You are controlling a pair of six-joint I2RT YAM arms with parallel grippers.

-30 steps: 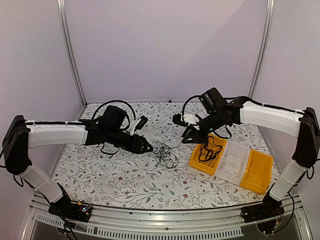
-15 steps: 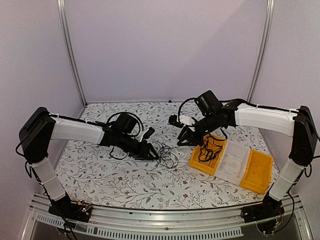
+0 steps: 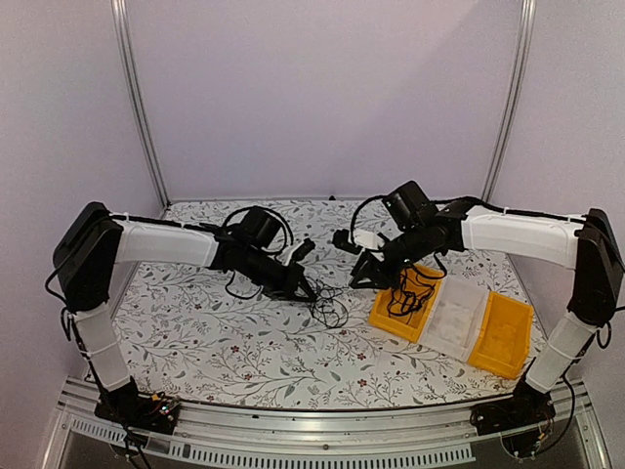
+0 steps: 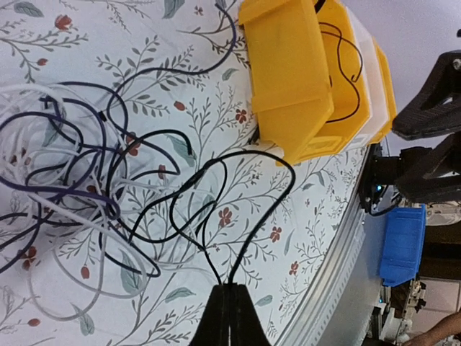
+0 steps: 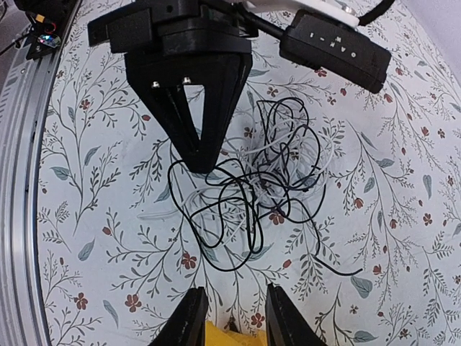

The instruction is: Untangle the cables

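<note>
1. Cables (image 5: 268, 171), black and white, lie knotted in one heap mid-table between the two grippers. A separate cord (image 3: 405, 293) sits in the nearest yellow bin (image 4: 288, 79).
2. Left gripper (image 4: 229, 295) has its fingers pressed fully together. They pinch a black loop (image 4: 252, 155) at the heap's edge.
3. Right gripper (image 5: 234, 292) hovers low just beside the heap, above the bin's edge. Its fingers are about a third apart and hold nothing.
4. Risk: pulling the pinched loop with nothing pinning the rest would likely drag the whole heap along, or tighten the knot rather than free a strand.
5. Risk: the thin loop could slip out of the closed tips under tension, as only a short bit is caught.
6. Risk: a trailing strand runs close to the bin and might snag its corner or tug it.
7. Table (image 3: 195, 332) is flat, covered in a floral print that makes thin black strands harder to pick out.
8. A metal rail (image 3: 293, 420) edges the near side, and plain lilac walls (image 3: 322, 98) enclose the cell.
</note>
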